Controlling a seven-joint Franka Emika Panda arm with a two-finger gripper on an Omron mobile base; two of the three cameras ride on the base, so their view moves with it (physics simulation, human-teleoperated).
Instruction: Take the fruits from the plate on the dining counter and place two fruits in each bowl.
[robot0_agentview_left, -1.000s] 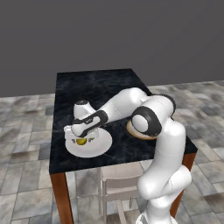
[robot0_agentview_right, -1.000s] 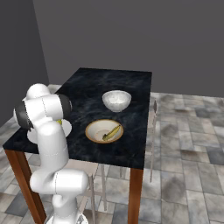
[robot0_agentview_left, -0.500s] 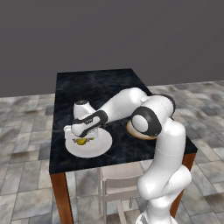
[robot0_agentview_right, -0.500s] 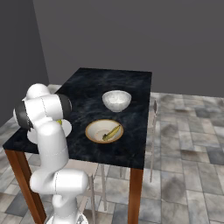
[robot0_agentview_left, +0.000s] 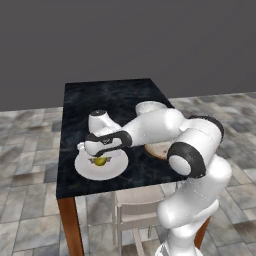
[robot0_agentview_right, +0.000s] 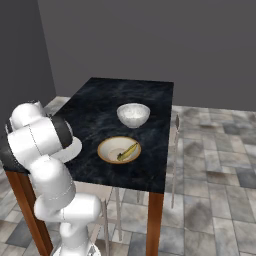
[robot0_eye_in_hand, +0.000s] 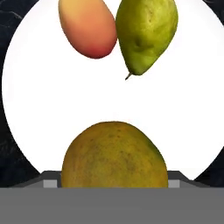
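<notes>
Though jaws hidden, gripper (robot0_agentview_left: 100, 156) seemingly clasps olive-yellow fruit (robot0_eye_in_hand: 114, 155) near plate (robot0_eye_in_hand: 52, 109) edge.

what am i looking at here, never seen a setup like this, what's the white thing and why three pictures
The white thing is a robot arm beside a dark marble table. Two cameras ride behind it, left and right; the third looks out from its hand. Its tool is low over a white plate, closed around an olive-yellow fruit. A pear and a red-orange fruit also lie on the plate. Nearby stand a white bowl and a tan-rimmed bowl holding a banana.
</notes>
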